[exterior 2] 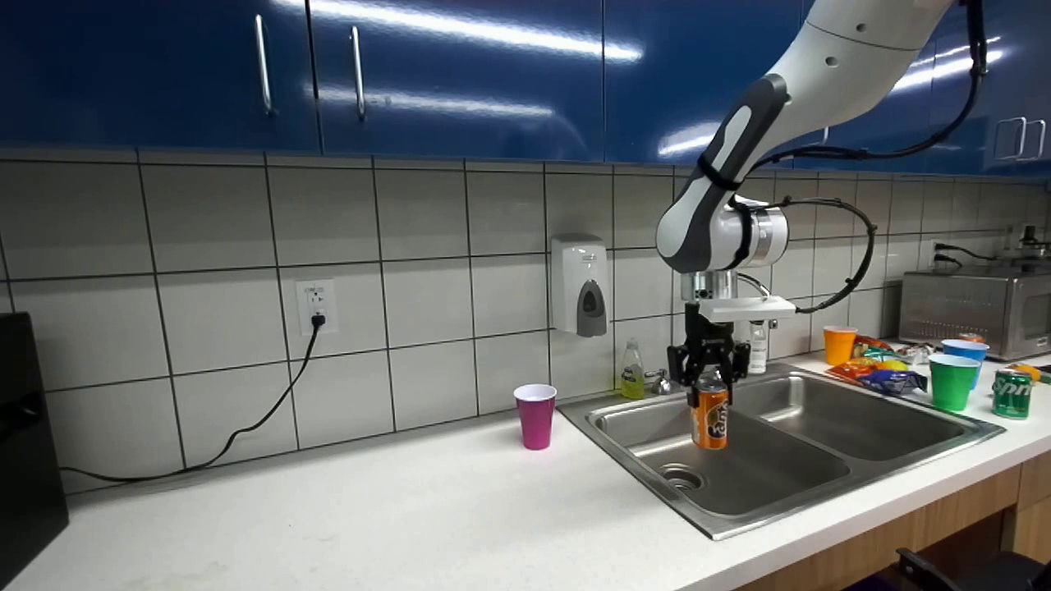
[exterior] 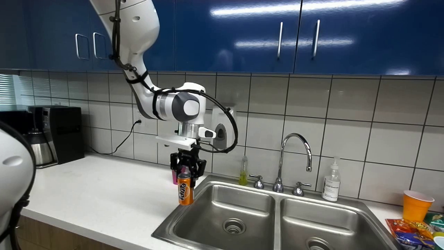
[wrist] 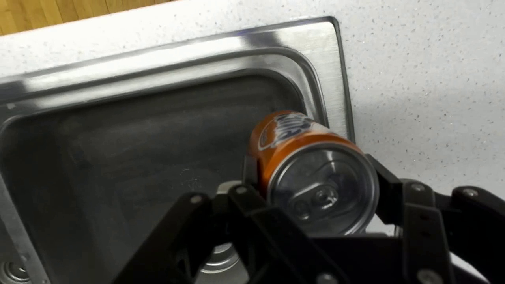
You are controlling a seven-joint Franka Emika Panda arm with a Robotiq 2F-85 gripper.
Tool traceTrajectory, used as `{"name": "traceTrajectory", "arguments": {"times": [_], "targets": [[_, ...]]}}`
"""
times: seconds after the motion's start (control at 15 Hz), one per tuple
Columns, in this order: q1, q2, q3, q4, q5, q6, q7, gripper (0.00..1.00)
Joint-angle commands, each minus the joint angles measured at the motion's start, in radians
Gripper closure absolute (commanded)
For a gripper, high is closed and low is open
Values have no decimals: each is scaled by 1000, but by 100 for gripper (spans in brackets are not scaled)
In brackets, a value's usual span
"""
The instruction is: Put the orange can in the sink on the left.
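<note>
The orange can (exterior: 185, 194) hangs upright in the air, and my gripper (exterior: 187, 173) is shut on its upper part. Both exterior views show this, with the can (exterior 2: 710, 420) in front of the sink's left basin (exterior 2: 772, 484). In the wrist view the can's silver lid faces the camera between the two fingers (wrist: 251, 171), one on each side of it. From there the can (wrist: 272, 138) overlaps the basin's edge and rim, and the sink floor (wrist: 150, 157) lies bare beside it. Part of the lid's lower edge is hidden by the gripper.
A chrome faucet (exterior: 281, 163) rises behind the divider between the basins. The pink cup (exterior 2: 535, 419) stands on the counter beside the sink. Soap bottles (exterior: 243, 173) line the back rim. Snack bags (exterior 2: 891, 380) and several cups, one green (exterior 2: 951, 384), stand past the right basin.
</note>
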Motion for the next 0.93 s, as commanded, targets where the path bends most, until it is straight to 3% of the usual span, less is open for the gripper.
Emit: {"name": "traceTrajectory", "arguments": {"times": [0.0, 0.87], "targets": [[-31, -37, -7, -2, 25, -31, -4, 61], [-58, 62, -24, 38, 68, 14, -7, 61]]}}
